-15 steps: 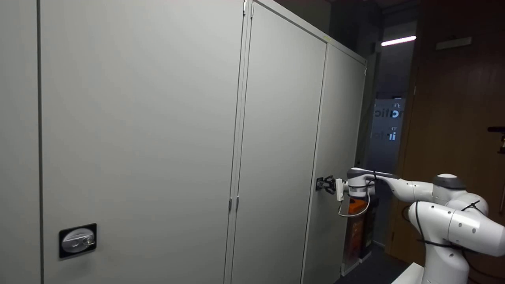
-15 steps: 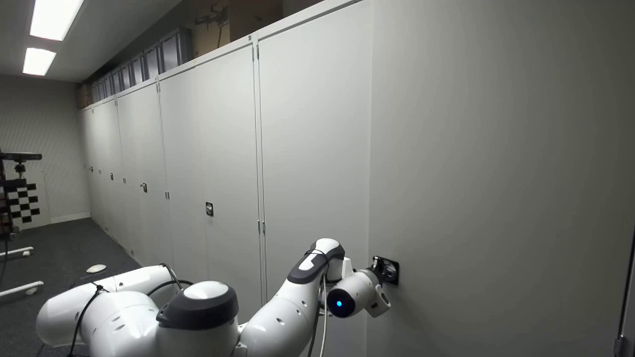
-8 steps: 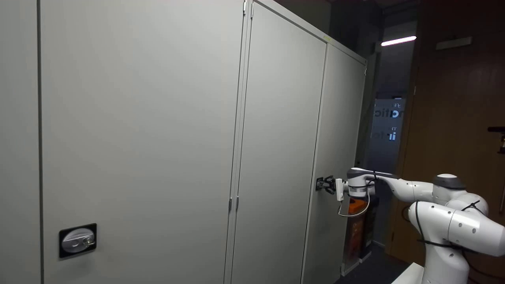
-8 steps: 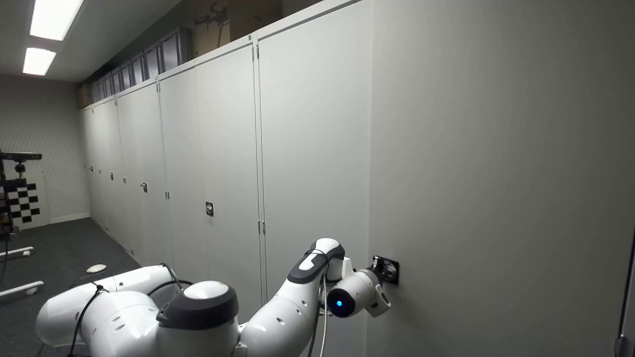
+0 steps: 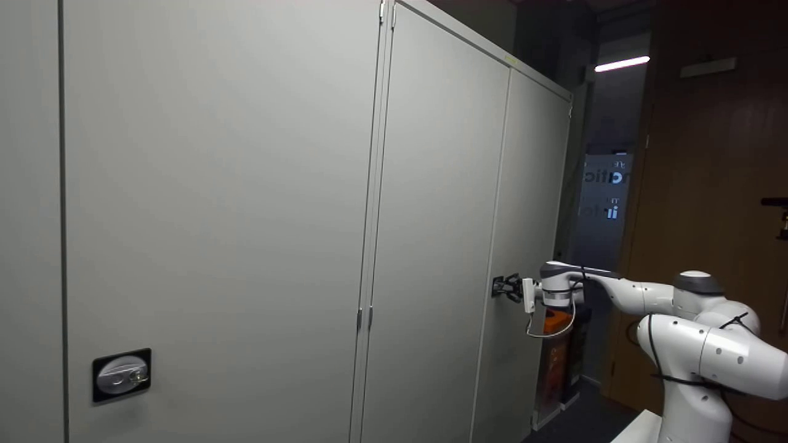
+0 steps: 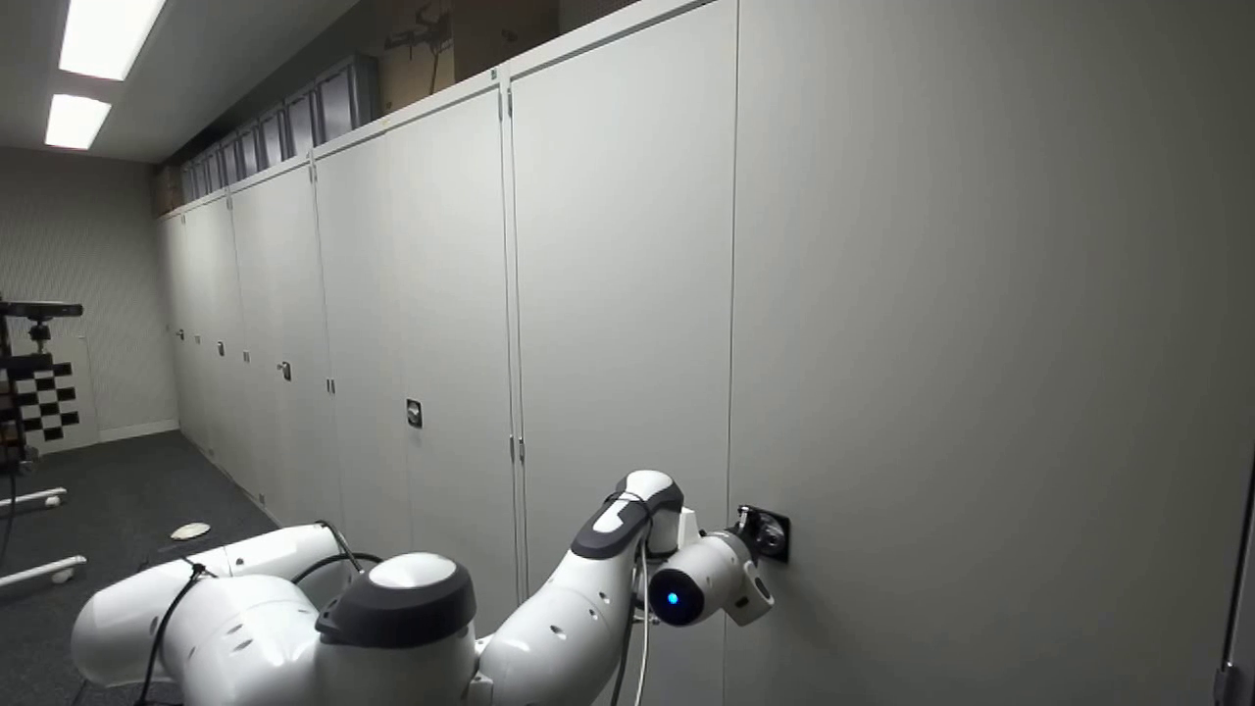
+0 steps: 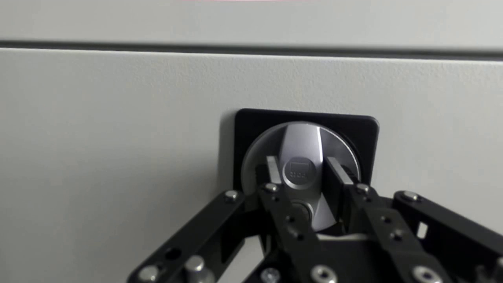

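Observation:
A silver turn handle (image 7: 301,137) sits in a round dish on a black square plate (image 7: 251,118) on a light grey cabinet door (image 7: 98,137). My gripper (image 7: 300,167) is shut around the handle's raised bar, one finger on each side. The right finger (image 7: 338,171) lies against the bar, while contact at the left one is hard to judge. The bar stands upright in the wrist view. In both exterior views the gripper (image 5: 502,287) is at the door's edge, beside the seam (image 6: 729,392), and partly covers the plate (image 6: 775,535).
A neighbouring cabinet door (image 6: 627,294) adjoins the seam. Another handle plate (image 5: 121,375) is on a nearer door, and a further one (image 6: 414,413) sits down the row. An orange bin (image 5: 557,321) stands behind the wrist. A camera stand (image 6: 39,392) is at the far left.
The seam beside the handle now shows as a thin dark line in an exterior view, and the door edge has shifted slightly. The arm has moved very slightly with it, gripper still on the handle.

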Controlling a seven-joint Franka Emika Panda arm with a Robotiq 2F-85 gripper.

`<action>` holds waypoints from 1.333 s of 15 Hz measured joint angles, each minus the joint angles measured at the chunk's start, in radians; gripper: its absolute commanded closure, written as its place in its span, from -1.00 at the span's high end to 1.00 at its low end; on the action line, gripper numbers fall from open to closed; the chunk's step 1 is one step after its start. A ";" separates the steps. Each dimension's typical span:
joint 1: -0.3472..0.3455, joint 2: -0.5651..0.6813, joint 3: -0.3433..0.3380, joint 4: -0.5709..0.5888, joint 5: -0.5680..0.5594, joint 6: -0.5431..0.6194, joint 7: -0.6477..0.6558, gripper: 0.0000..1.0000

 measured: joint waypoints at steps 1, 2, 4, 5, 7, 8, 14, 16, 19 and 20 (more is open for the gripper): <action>0.004 0.000 0.000 0.005 0.000 0.000 0.000 -0.84; 0.009 0.000 -0.001 0.010 0.000 0.000 0.000 -0.84; 0.017 0.000 -0.002 0.019 0.000 -0.002 0.000 -0.84; 0.021 0.000 -0.002 0.023 0.000 -0.002 0.000 -0.84; 0.022 0.002 -0.003 0.024 0.000 -0.002 0.000 -0.84; 0.022 0.002 -0.003 0.024 0.000 -0.002 0.000 -0.84; 0.023 0.012 -0.007 0.024 0.000 -0.003 -0.004 -0.84; 0.026 0.030 -0.014 0.024 0.000 -0.003 -0.008 -0.84; 0.033 0.068 -0.029 0.024 -0.001 -0.003 -0.026 -0.84; 0.036 0.082 -0.035 0.024 -0.001 -0.003 -0.031 -0.84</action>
